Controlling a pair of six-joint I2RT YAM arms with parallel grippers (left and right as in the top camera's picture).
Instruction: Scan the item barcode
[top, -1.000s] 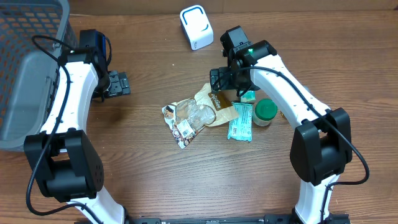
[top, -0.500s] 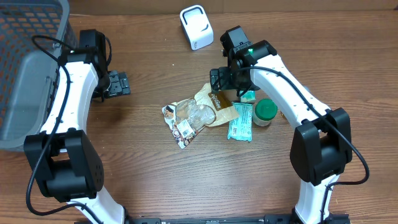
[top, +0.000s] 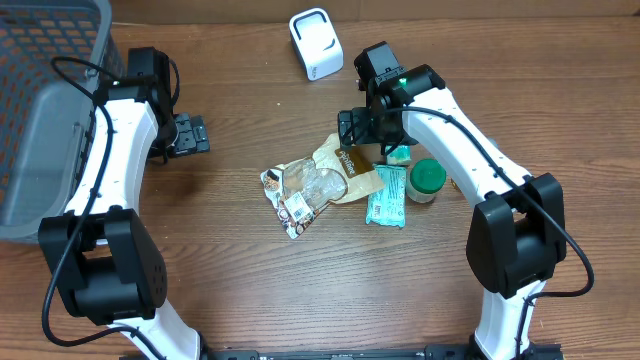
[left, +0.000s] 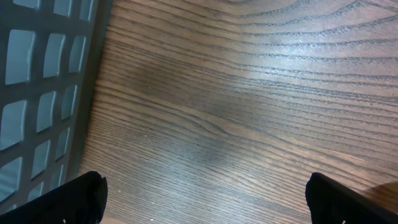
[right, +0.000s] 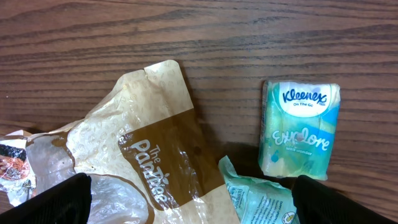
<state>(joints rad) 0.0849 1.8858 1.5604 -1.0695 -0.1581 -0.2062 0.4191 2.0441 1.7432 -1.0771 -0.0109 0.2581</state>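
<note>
Several items lie piled mid-table: a brown and cream bag (top: 338, 163) (right: 143, 149) with a clear window, a teal packet (top: 387, 196) (right: 261, 199), a green-lidded jar (top: 428, 180) and a Kleenex tissue pack (right: 300, 127). A barcode can be made out on the bag. A white scanner (top: 316, 43) stands at the back. My right gripper (top: 352, 128) (right: 196, 202) hangs open just above the bag and the teal packet, holding nothing. Far to the left, my left gripper (top: 194, 134) (left: 208, 202) is open over bare wood.
A grey mesh basket (top: 40, 110) (left: 43, 87) fills the left edge, close beside the left gripper. Bare wooden tabletop lies in front of the pile and between the two arms.
</note>
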